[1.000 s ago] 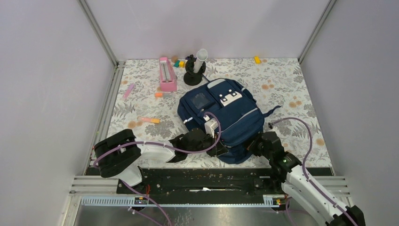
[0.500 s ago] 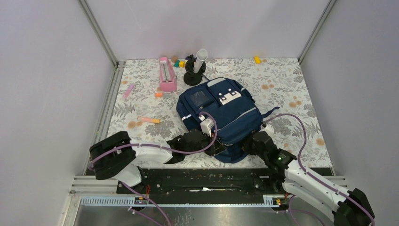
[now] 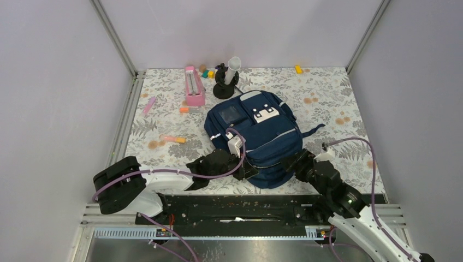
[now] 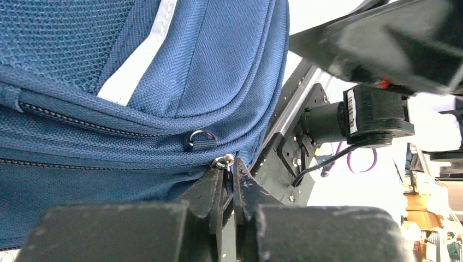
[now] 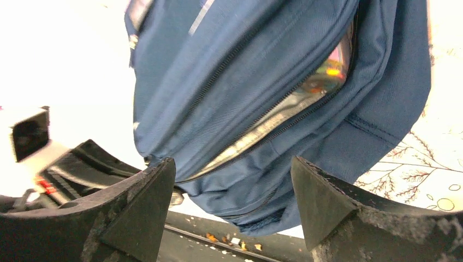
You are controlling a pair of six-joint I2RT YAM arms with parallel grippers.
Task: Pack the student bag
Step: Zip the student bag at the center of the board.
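The right tool (image 5: pixel 233 164) had just let go. A moment before, it was pinched shut at the near right corner of the student bag (image 3: pixel 256 136), a big navy blue cloth backpack with white-grey patches on its front. Now its two black fingers stood wide apart with nothing held between them, and the arm had pulled back a little.

The bag lay flat in the middle of the flowery worktop (image 3: pixel 338 103), its near end close to both arms. It had slid a tiny bit to the left.

The left tool (image 4: pixel 229 172) had not changed. It stayed clenched on the small silver zip pull (image 4: pixel 224 160) at the bag's near edge.

From the right wrist I could see the long zip gap (image 5: pixel 306 93) was partly open, with something pink and orange inside. So I thought the bag already held some things. The right arm was now free to fetch more or to help with the zip.
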